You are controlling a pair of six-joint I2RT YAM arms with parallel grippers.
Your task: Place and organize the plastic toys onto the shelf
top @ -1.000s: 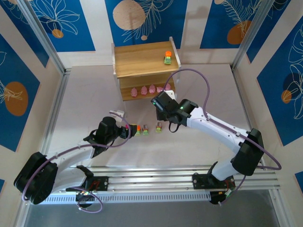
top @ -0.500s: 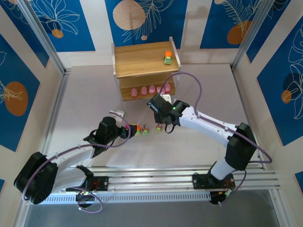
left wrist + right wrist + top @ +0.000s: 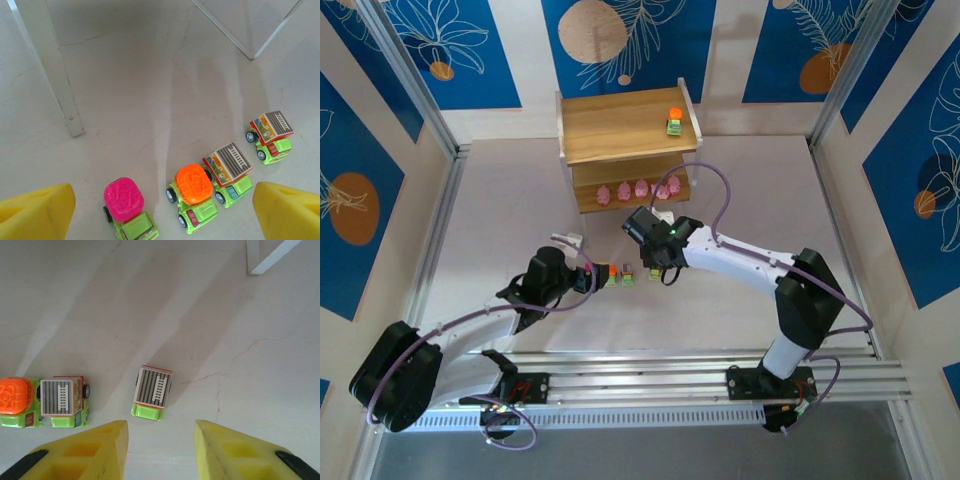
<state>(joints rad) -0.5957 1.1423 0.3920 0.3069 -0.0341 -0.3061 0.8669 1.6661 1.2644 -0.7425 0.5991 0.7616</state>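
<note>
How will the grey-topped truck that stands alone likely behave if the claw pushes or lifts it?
The grey-topped truck stands on wheels, so a nudge would probably roll it. It looks like rigid plastic, likely light. Its blocky sides should suit the right claw.

Bare tabletop [image 3: 225, 340] on every side of the lone grey-topped truck [image 3: 152, 397], second grey-topped truck [image 3: 64, 401] near but apart.

We see glossy plastic toy trucks [image 3: 195, 197], a matt, faintly cracked counter [image 3: 125, 75] and a shelf [image 3: 620, 125] of grained wood.
</note>
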